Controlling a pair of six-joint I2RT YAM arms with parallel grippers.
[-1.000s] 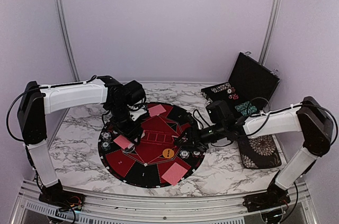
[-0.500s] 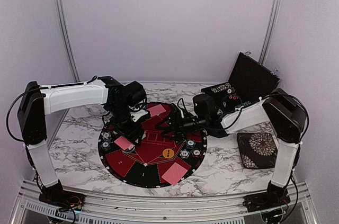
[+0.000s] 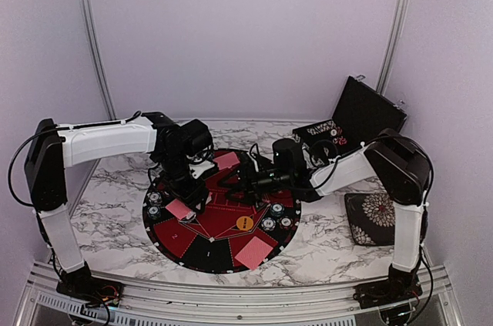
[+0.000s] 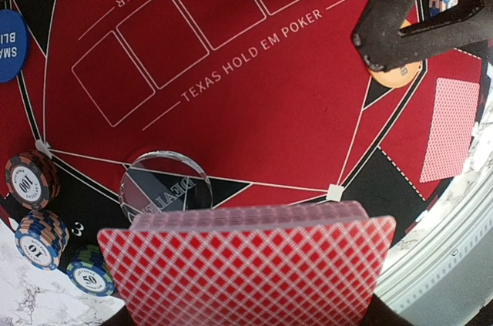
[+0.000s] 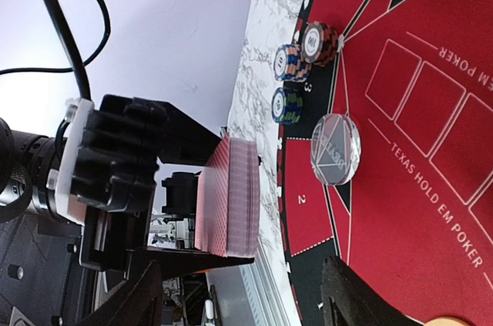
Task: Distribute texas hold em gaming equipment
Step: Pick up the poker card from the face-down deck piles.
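Left claw (image 3: 187,201) clamps the card deck (image 4: 250,264) face-down above the round poker mat (image 3: 223,230) on the desk, right claw (image 3: 231,179) spread empty, facing the deck edge-on just beside, deck's long axis crossing its reach, so it's nearer.

A round mat (image 3: 223,222) lies on the table (image 3: 115,187). On it: chips (image 3: 276,218) at four o'clock, a card (image 3: 254,252) at five, another card (image 3: 229,160) at twelve. A case (image 3: 362,122) stands at the table's two o'clock.
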